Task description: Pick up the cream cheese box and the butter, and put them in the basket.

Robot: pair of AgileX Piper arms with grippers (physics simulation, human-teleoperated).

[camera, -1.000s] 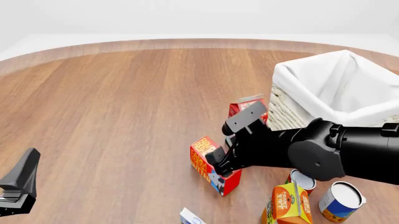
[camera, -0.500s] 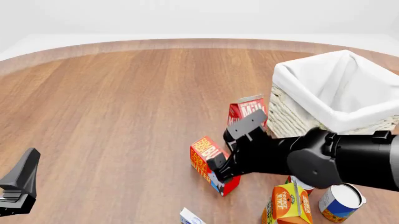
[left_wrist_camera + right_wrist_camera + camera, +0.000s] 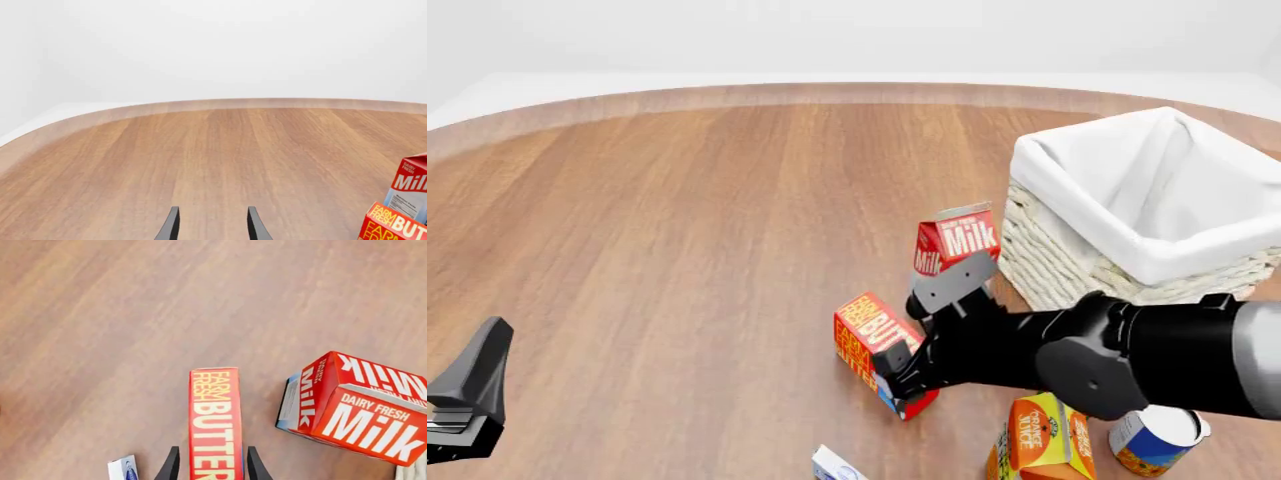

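A round wooden table point(image 3: 694, 230) fills a plain white room. One red-orange butter box point(image 3: 865, 335) lies near the cream wicker basket point(image 3: 1054, 255), between the spread fingers of the right gripper point(image 3: 207, 462) (contact unclear). One small white-blue cream cheese box point(image 3: 834, 466) sits at the near edge. The left gripper point(image 3: 209, 225) hangs open over bare wood.

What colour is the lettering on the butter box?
Yellow on red-orange; the butter shows best in the right wrist view.

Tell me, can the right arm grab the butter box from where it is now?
Probably yes. The right gripper already has its open fingers on either side of the butter box, with nothing between them. The milk carton stands off to one side, clear of the fingers.
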